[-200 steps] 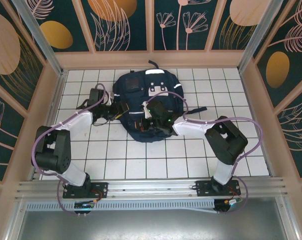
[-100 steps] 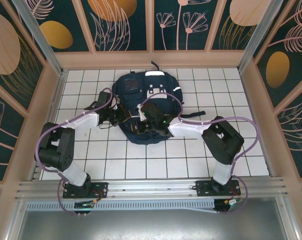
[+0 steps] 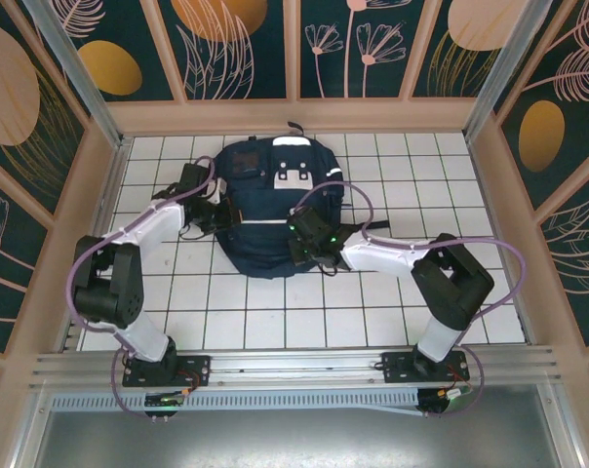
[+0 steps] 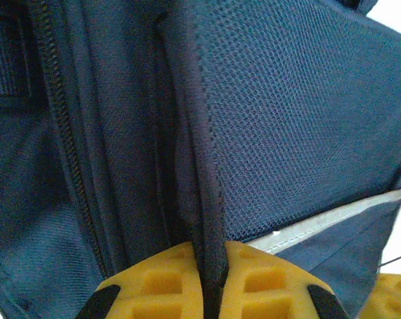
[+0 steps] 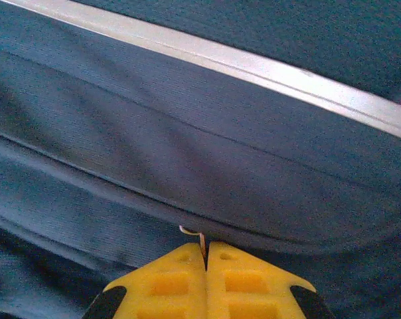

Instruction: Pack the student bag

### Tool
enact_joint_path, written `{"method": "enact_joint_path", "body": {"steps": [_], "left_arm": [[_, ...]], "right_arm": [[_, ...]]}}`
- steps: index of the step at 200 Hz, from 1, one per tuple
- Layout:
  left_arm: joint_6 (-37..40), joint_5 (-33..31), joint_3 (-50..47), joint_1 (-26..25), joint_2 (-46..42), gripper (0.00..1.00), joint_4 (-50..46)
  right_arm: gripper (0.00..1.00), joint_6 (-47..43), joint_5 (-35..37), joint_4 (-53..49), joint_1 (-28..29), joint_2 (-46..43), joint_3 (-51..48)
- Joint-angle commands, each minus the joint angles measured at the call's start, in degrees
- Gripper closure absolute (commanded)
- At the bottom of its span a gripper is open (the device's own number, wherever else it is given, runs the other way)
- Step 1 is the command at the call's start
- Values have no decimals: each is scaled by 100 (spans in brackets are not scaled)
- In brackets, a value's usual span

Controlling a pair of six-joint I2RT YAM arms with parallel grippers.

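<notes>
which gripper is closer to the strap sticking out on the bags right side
Right. The right gripper is on the bag's lower right part, close beside the strap; the left gripper pinches a seam at the bag's opposite, left edge.

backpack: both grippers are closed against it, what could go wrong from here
1. The left gripper pinches only a thin fabric edge of the backpack. A pull could let it slip out or strain the stitching.
2. The right gripper is shut against the cloth with just a pale thread at its tips, so it may hold almost nothing.
3. Pulling could drag the whole backpack across the table rather than open it.
</notes>
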Motion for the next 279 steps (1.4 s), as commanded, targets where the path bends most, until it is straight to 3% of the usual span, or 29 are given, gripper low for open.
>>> {"method": "enact_joint_path", "body": {"steps": [1, 17, 36, 54, 70, 87, 120, 159, 181, 209, 225, 240, 257, 279], "left_arm": [[951, -1226, 778, 612, 619, 100, -1289], [908, -1120, 1350, 1043, 943, 100, -1456], [655, -803, 1890, 1315, 1173, 100, -1208], [558, -586, 2507, 1322, 1432, 79, -1243], [354, -466, 2604, 1323, 1399, 71, -1250], [204, -417, 2254, 1322, 1066, 64, -1329], [179, -899, 812, 1322, 113, 57, -1442], [-352, -1442, -274, 1322, -725, 55, -1133], [-721, -1294, -680, 1321, -879, 54, -743], [-1204, -922, -1214, 1305, -802, 55, -80], [-1297, -1053, -1229, 1313, -736, 58, 99], [-1257, -1175, -1113, 1307, -692, 72, 167], [-1036, -1214, -898, 1313, -549, 100, 43], [-603, -1548, -548, 1313, -375, 100, -242]], "right_arm": [[100, 188, 1314, -1308, -525, -55, -203], [100, 97, 1147, -1467, -435, 65, 53], [100, -271, 348, -1210, 91, 240, 424], [100, -296, -571, -871, 647, 588, 974], [100, -261, -1063, -587, 999, 1007, 1621], [100, -262, -1261, -497, 1192, 1544, 2356], [100, -331, -1489, -499, 1313, 2190, 3416], [100, -413, -1868, -279, 1350, 2258, 3386], [100, -447, -2074, -246, 1359, 2241, 3297], [100, -453, -2156, -154, 1397, 2196, 3237], [100, -452, -2171, -193, 1405, 2160, 3234], [100, -446, -2148, -152, 1424, 2056, 3052], [100, -435, -1971, -245, 1420, 1815, 2733], [100, -499, -1183, -689, 1370, 1500, 2336]]}}
